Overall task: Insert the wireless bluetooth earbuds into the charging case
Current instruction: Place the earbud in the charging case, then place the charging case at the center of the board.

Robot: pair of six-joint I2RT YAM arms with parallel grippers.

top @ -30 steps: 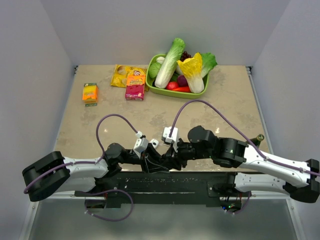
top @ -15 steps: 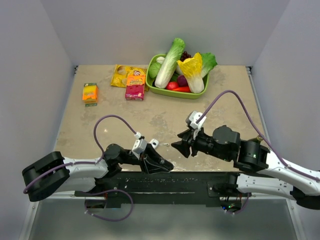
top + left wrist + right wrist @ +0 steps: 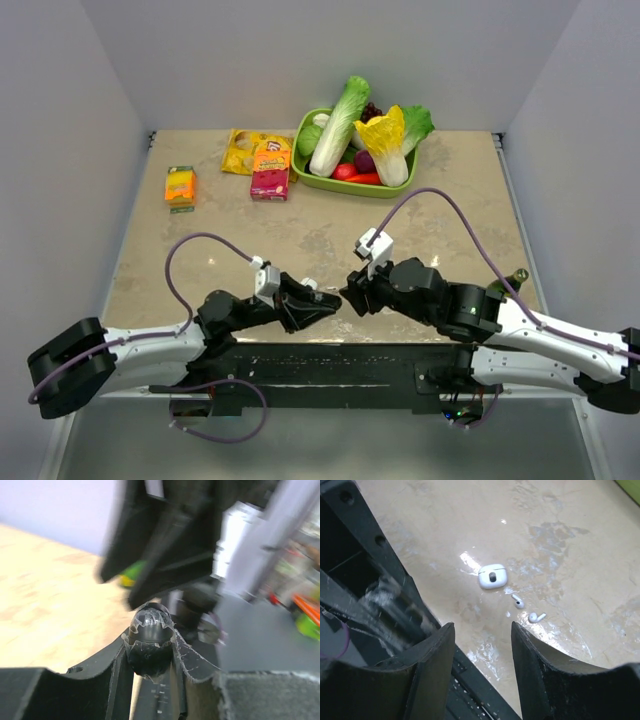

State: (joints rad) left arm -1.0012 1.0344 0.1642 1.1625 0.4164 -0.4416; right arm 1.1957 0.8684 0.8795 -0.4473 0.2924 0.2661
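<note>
- Fingers [image 3: 432,670] of the right gripper [image 3: 481,640] stand apart, nothing between them; bare table [image 3: 580,540] shows through the gap.
- Left gripper [image 3: 316,303] sits almost tip to tip with the right; its wrist view is blurred, so I cannot tell whether it is clenched.
- Both earbuds [image 3: 518,601] lie loose just beside each other, outside the charging case [image 3: 492,576], which sits just beyond them, lid seemingly closed.
- Snack boxes [image 3: 270,170] stand well apart at the far end.
- Step in hand, I judge: bringing the right gripper up to the left one, high over the table. Next calls for a careful pinch on something tiny, and likely opening the lid.
</note>
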